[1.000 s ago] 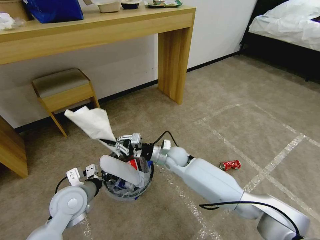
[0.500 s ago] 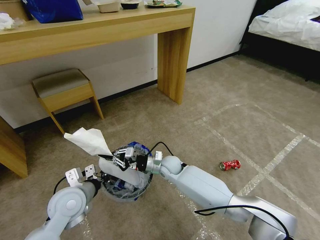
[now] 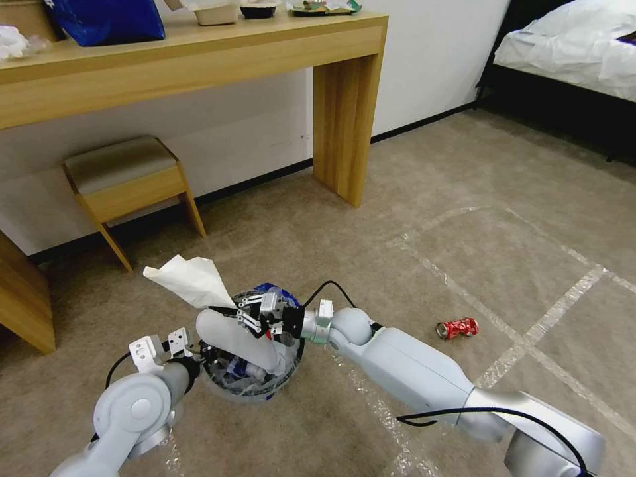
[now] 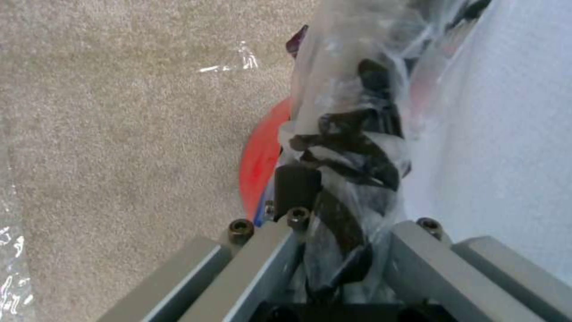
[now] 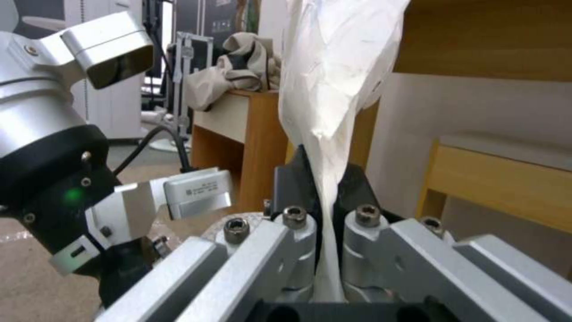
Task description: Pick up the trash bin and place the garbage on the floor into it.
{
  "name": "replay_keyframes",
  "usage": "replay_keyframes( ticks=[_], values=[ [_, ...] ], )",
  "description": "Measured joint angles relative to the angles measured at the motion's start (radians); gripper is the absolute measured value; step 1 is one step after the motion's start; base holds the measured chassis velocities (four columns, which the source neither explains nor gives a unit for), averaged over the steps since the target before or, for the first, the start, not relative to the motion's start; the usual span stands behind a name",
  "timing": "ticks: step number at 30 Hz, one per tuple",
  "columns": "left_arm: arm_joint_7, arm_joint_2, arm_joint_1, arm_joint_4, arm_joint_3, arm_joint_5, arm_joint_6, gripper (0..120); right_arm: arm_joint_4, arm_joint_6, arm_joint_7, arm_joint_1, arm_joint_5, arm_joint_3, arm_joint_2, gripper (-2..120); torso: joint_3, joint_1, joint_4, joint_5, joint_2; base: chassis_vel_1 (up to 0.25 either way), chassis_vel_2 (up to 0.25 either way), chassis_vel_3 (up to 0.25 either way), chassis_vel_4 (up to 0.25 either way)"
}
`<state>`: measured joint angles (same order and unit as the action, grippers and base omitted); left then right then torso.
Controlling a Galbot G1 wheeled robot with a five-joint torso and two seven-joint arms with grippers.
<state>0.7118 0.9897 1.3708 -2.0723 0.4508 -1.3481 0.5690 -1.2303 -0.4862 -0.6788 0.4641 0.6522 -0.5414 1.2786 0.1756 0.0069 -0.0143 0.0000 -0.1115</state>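
The trash bin (image 3: 255, 387), a small see-through bin with a dark rim, lined with clear plastic, stands on the beige carpet floor (image 3: 430, 265). It holds wrappers and a long white slipper (image 3: 235, 338) lying across its top. My left gripper (image 3: 194, 354) is shut on the bin's bag-covered rim (image 4: 262, 152), with one black pad (image 4: 296, 183) pressed to the plastic. My right gripper (image 3: 228, 311) hovers just over the bin's far rim, shut on a white tissue (image 3: 189, 281) that sticks up and away from it; the right wrist view shows the tissue (image 5: 334, 67) pinched between the pads. A crushed red can (image 3: 458, 327) lies on the floor to the right.
A long wooden desk (image 3: 199, 59) stands against the wall with its leg (image 3: 344, 126) ahead of the bin. A small stool (image 3: 126, 179) sits under it. A bed (image 3: 576, 53) is at the far right. Pale tape lines (image 3: 530, 338) cross the carpet.
My right gripper has come down with the tissue from above the bin to just over its rim, then shifted slightly right. The left gripper and bin have stayed put.
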Motion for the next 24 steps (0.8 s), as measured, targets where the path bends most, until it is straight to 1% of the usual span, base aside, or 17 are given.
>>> replay_keyframes(
  ticks=[10, 15, 20, 24],
  values=[
    [0.000, 0.004, 0.000, 0.003, 0.000, 0.004, 0.000, 0, 0.017, -0.015, -0.015, 0.013, -0.039, 0.024, -0.035, 0, 0.000, 0.000, 0.0000, 0.0001, 0.000, 0.000, 0.000, 0.000, 0.000],
    [0.001, 0.010, -0.013, 0.009, -0.003, 0.005, 0.000, 0, 0.019, -0.022, -0.020, 0.020, -0.050, 0.027, -0.061, 0, 0.000, 0.000, 0.0000, 0.0001, 0.000, 0.000, 0.000, 0.000, 0.000],
    [0.003, 0.013, -0.018, 0.010, -0.006, 0.002, 0.000, 0, 0.034, -0.029, -0.023, 0.026, -0.063, 0.024, -0.064, 0, 0.000, 0.000, 0.0000, 0.0001, 0.000, 0.000, 0.000, 0.000, 0.000],
    [0.003, 0.008, -0.010, 0.005, -0.001, 0.002, 0.000, 0, 0.066, -0.041, -0.027, 0.031, -0.083, 0.024, -0.053, 0, 0.000, 0.000, 0.0001, -0.0001, 0.000, 0.000, 0.000, 0.000, 0.000]
  ],
)
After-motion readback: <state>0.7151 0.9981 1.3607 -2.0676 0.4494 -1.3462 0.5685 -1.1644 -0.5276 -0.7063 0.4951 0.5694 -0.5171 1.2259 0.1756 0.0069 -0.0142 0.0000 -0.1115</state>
